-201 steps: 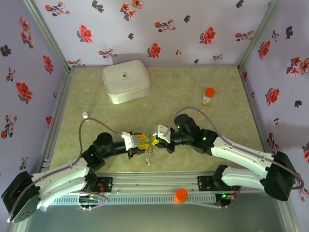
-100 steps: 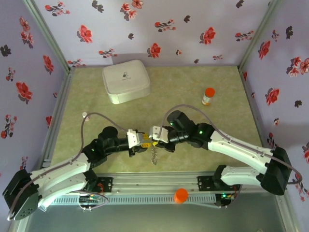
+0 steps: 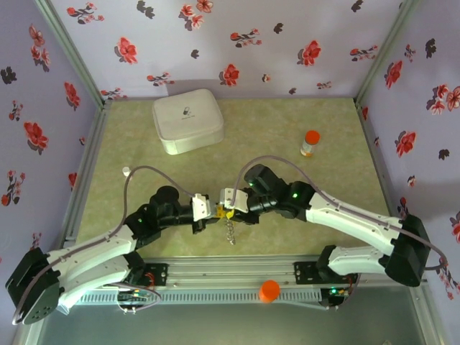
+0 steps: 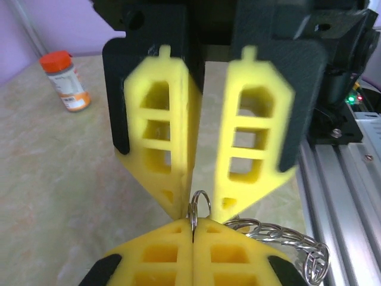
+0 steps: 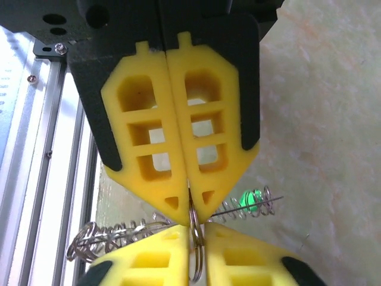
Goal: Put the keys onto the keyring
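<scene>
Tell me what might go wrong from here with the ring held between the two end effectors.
1. The left end effector pinches the small ring only at its fingertips; a tug from the right end effector, whose fingers flank it, might pull it free.
2. The coiled keyring hangs beside the aluminium rail; if dropped, it might snag there.

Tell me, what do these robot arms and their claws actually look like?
The left arm and right arm have white shells and black joints, each trailed by a thin grey cable. Green lights glow on the right arm. The left gripper and right gripper each carry two black-backed fingers with yellow latticed pads.
</scene>
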Robot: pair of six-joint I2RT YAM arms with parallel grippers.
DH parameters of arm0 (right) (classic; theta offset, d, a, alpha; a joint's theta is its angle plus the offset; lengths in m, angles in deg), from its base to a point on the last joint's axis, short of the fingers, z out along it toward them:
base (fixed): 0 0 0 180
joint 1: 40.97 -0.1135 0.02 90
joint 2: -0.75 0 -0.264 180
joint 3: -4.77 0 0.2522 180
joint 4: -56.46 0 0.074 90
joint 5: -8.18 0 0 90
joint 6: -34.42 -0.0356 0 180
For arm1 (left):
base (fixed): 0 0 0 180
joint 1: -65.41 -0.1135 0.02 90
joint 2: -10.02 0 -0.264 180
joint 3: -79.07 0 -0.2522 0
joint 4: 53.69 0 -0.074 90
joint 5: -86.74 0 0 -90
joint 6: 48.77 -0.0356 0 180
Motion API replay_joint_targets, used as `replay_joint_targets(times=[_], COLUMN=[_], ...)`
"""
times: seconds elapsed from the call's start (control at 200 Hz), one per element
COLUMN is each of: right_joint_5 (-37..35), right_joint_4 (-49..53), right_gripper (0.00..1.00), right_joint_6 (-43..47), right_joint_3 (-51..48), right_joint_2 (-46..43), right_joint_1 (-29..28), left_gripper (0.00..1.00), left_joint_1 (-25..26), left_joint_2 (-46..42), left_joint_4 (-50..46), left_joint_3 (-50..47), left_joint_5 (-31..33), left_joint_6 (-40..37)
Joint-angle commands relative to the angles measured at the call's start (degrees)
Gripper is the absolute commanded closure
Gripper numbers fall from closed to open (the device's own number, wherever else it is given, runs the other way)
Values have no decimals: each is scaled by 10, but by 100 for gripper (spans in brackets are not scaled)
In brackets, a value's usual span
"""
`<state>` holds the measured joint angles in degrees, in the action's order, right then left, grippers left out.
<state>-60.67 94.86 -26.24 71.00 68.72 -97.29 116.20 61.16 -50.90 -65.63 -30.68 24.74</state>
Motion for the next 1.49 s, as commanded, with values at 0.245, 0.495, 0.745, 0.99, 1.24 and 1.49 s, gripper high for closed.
replay_joint_targets(times=[0.245, 0.495, 0.745, 0.99, 1.24, 1.49], right_joint_5=[87, 76, 103, 113, 123, 121], right_joint_4=[-260, -195, -226, -246, -262, -247], right_gripper=[70, 69, 70, 78, 86, 100], right_joint_6=[-140, -108, -120, -126, -132, -122], right_joint_3=[-150, -130, -121, -120, -116, -104], right_joint_2=[-118, -90, -70, -63, -54, -54], right_joint_1=[54, 54, 55, 54, 54, 54], left_gripper=[100, 100, 100, 100, 100, 96], left_joint_1=[1, 1, 1, 1, 1, 1], left_joint_2=[-22, -7, 7, 8, 11, 12], left_joint_4=[264, 294, 306, 312, 319, 313], left_joint_3=[-96, -101, -100, -101, -101, -100], left_joint_5=[39, 25, 14, 10, 7, 13], left_joint_6=[84, 102, 111, 117, 118, 118])
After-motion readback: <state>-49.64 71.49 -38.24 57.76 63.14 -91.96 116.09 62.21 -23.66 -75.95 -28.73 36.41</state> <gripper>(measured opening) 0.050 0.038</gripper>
